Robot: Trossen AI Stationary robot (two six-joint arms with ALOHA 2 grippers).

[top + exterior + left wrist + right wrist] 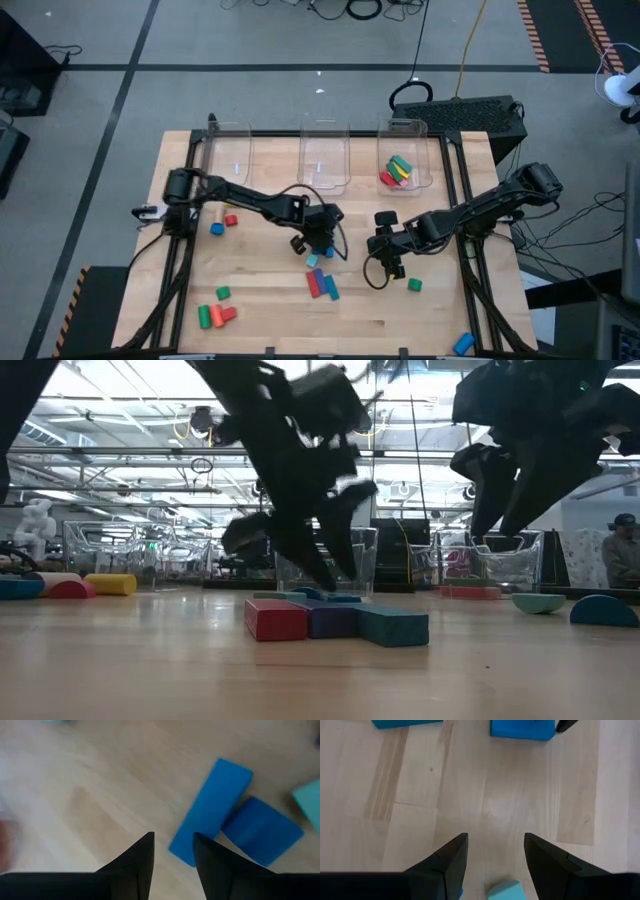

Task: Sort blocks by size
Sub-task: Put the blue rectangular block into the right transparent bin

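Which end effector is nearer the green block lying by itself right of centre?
Right. The right end effector hangs just beside the green block; the left end effector is farther off, over the middle blocks.

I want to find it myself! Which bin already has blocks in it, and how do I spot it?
Look along the far edge of the wooden table, where three clear plastic bins stand in a row. It is the clear plastic bin nearest the right arm. Only it holds a pile of red, green and yellow blocks; the other two look empty.
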